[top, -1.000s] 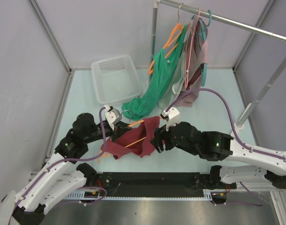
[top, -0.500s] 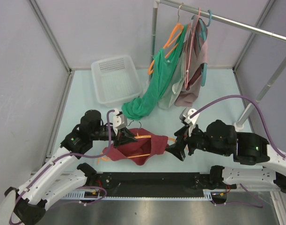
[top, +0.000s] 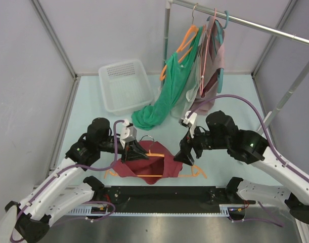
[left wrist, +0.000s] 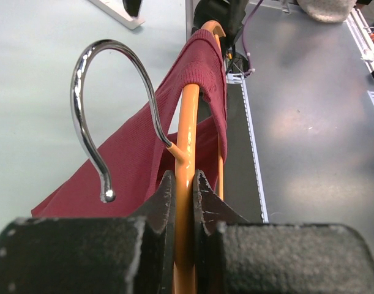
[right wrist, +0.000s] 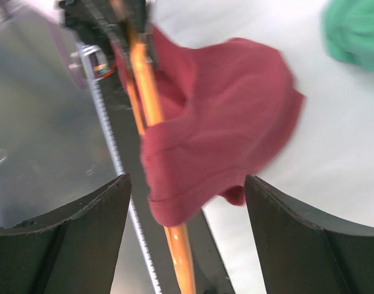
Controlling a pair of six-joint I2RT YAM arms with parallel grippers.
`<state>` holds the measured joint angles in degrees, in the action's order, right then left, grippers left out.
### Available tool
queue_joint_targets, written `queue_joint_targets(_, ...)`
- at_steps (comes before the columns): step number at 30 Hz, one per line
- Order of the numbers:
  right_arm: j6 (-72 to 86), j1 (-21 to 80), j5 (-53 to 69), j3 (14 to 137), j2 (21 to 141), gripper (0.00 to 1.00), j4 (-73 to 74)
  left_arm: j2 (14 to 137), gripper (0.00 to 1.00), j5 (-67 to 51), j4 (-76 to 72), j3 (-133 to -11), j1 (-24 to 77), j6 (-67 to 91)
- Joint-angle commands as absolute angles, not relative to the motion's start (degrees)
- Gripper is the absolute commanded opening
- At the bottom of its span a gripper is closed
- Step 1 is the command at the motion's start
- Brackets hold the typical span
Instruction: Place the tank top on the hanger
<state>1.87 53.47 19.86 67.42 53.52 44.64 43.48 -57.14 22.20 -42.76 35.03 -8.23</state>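
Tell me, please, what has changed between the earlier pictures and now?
The right gripper slid rightward to the tank top's edge, jaws now open and empty. The hanger went from tilted to nearly level, its right tip now past the fabric. The left gripper stays shut on its neck; the basket is unmoved.

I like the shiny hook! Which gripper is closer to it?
Left. The left gripper clamps the hanger beside the hook; the right gripper is open over the tank top, farther off.

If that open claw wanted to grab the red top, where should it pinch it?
Probably the folded edge of the tank top nearest the right gripper, coming from above: it lies loose and raised beside the bare end of the hanger.
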Motion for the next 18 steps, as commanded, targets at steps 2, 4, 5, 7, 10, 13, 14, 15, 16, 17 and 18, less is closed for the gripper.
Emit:
queue_joint_targets(2, 1.4, 53.2, 33.8, 64.6, 54.8, 0.79, 37.9, 42.4, 0.00, -61.2, 19.7, -45.5, 35.4, -9.0)
queue_joint_targets(4, 2.5, 53.3, 35.7, 63.8, 55.0, 0.79, 36.3, 42.3, 0.00, -61.1, 19.6, -45.5, 35.3, -9.0)
queue_joint_targets(5, 2.9, 53.3, 36.8, 62.9, 55.1, 0.79, 35.7, 42.3, 0.00, -61.1, 19.6, -45.4, 35.5, -8.9)
queue_joint_targets(7, 3.1, 53.6, 37.3, 62.2, 55.4, 0.79, 35.1, 42.1, 0.00, -61.3, 19.7, -45.4, 35.5, -9.0)
queue_joint_targets(10, 3.4, 53.9, 38.0, 60.6, 56.2, 0.78, 33.9, 42.1, 0.00, -61.3, 19.6, -45.3, 35.6, -9.0)
queue_joint_targets(13, 3.9, 54.9, 38.2, 60.0, 57.0, 0.75, 32.7, 42.2, 0.00, -61.3, 19.5, -45.3, 35.7, -8.9)
queue_joint_targets(14, 3.9, 55.7, 38.2, 59.9, 57.2, 0.70, 32.1, 42.3, 0.00, -61.3, 19.5, -45.2, 35.7, -8.8)
queue_joint_targets(15, 4.1, 56.2, 38.1, 59.7, 57.7, 0.67, 31.1, 42.3, 0.00, -61.4, 19.4, -45.2, 35.7, -8.8)
queue_joint_targets(16, 4.2, 56.6, 38.1, 59.6, 57.8, 0.63, 30.7, 42.3, 0.00, -61.6, 19.4, -45.2, 35.7, -8.8)
queue_joint_targets(17, 4.3, 57.2, 38.1, 59.5, 58.2, 0.56, 29.7, 42.5, 0.00, -61.8, 19.4, -45.2, 35.7, -8.7)
queue_joint_targets(18, 4.4, 57.5, 38.0, 59.5, 58.4, 0.53, 29.3, 42.5, 0.00, -62.0, 19.4, -45.2, 35.8, -8.7)
